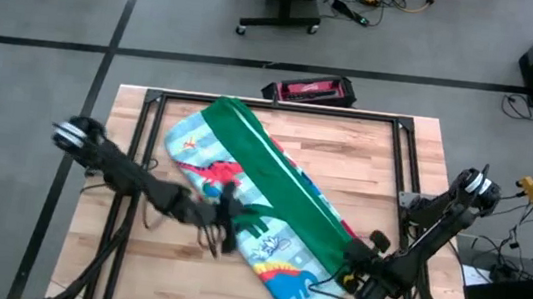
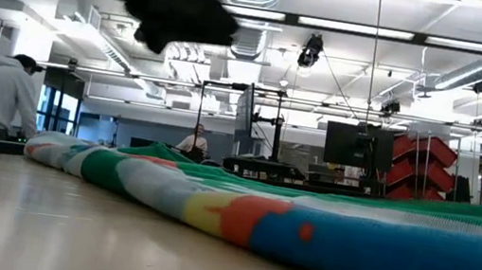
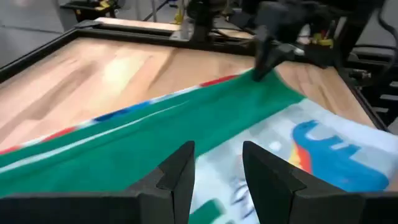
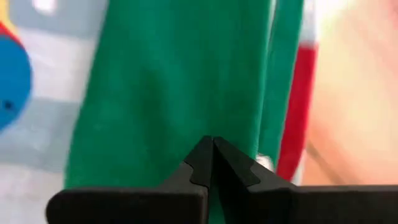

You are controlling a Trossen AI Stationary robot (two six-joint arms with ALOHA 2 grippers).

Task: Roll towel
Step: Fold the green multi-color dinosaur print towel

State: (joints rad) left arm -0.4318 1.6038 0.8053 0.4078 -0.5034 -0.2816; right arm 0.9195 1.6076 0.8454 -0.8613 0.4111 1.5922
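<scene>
Right gripper (image 4: 212,163) has its fingers pressed together at the green fold of the towel (image 1: 260,209), near the table's (image 1: 365,171) front right edge. Left gripper (image 3: 216,171), fingers apart, hovers over the towel's printed front edge. Folded lengthwise, the towel lies diagonally, bare wood on both sides

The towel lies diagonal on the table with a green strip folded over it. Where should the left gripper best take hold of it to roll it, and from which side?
Probably the printed corner at the towel's near short end, further front and right than the left gripper is now. That corner lies flat and free, across the near end from the green fold, so pinching it from the left lets that end turn over toward the far end. The right gripper is at the fold's near end.
</scene>
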